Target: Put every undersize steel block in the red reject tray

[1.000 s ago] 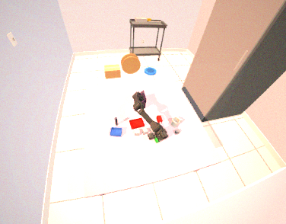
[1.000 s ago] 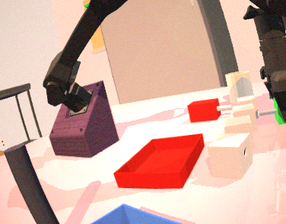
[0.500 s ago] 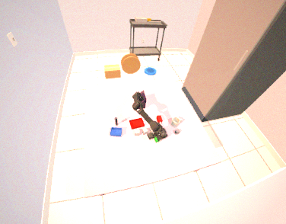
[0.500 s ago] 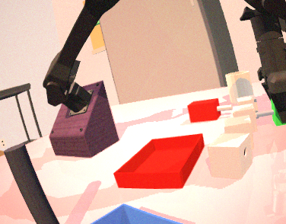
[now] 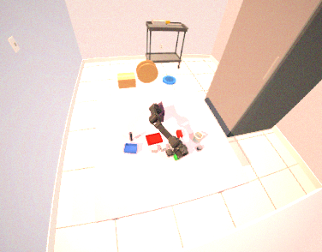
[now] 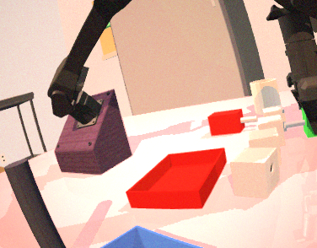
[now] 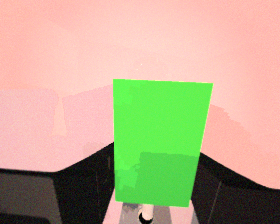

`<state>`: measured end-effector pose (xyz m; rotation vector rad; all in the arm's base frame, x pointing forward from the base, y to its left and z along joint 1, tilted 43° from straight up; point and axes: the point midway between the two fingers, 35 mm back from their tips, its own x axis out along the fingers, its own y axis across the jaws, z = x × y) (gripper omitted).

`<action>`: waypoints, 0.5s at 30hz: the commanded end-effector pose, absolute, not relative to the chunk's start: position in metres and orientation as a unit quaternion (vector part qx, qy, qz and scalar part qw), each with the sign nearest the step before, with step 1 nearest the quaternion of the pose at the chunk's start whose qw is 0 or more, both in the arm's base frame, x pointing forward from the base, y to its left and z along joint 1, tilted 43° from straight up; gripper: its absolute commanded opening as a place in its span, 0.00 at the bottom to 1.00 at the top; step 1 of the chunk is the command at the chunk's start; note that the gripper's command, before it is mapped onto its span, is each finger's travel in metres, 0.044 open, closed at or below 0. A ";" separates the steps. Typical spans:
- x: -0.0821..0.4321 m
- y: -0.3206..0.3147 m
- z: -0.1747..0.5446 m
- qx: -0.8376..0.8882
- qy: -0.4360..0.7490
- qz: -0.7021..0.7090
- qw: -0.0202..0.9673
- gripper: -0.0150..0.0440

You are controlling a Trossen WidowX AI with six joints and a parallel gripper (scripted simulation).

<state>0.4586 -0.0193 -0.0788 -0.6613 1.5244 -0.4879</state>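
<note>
My gripper is shut on the green GO gauge, low over the table at the right. In the exterior view its thin pin points left, towards the pale blocks. One block with a small hole in its right face stands just right of the red reject tray. A second block sits behind it, near the pin's tip. The tray holds nothing. In the wrist view the gauge's green handle fills the middle between my dark fingers.
A red box and a pale arched piece stand behind the blocks. The arm's purple base is at the left, with a blue tray in front and a dark post at the near left.
</note>
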 end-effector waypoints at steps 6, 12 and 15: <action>0.462 -0.016 -0.079 -0.295 0.668 -0.213 0.649 0.25; 0.459 -0.016 -0.079 -0.295 0.668 -0.213 0.649 0.25; 0.458 -0.017 -0.078 -0.295 0.668 -0.213 0.649 0.25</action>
